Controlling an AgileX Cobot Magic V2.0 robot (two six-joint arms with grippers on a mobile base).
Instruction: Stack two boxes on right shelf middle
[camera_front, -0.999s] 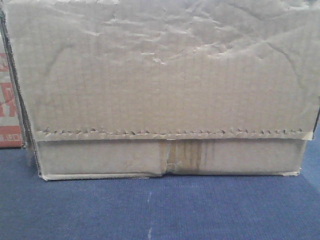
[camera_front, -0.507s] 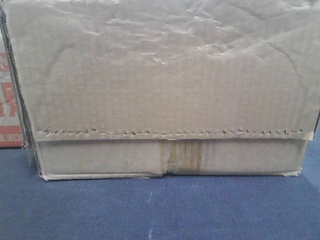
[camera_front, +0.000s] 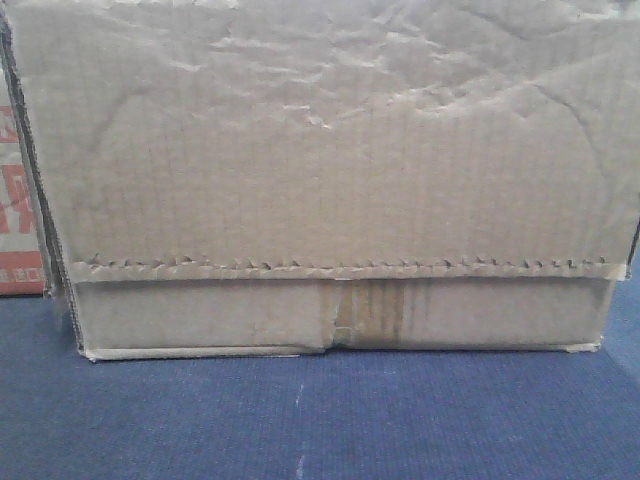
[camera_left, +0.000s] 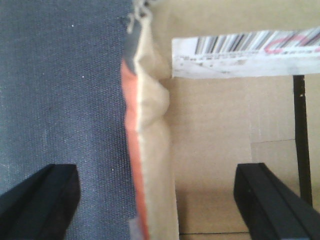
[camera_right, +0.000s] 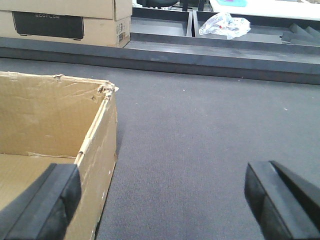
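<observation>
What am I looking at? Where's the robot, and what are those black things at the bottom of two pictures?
The robot has two arms and three cameras. The front camera looks straight at a big cardboard box on blue carpet. The other two cameras sit on its wrists. The black things are pinching fingers: the left gripper and right gripper. Both are open, each straddling a box wall. Nothing is squeezed yet. Far off lie another carton and a plastic bag.
</observation>
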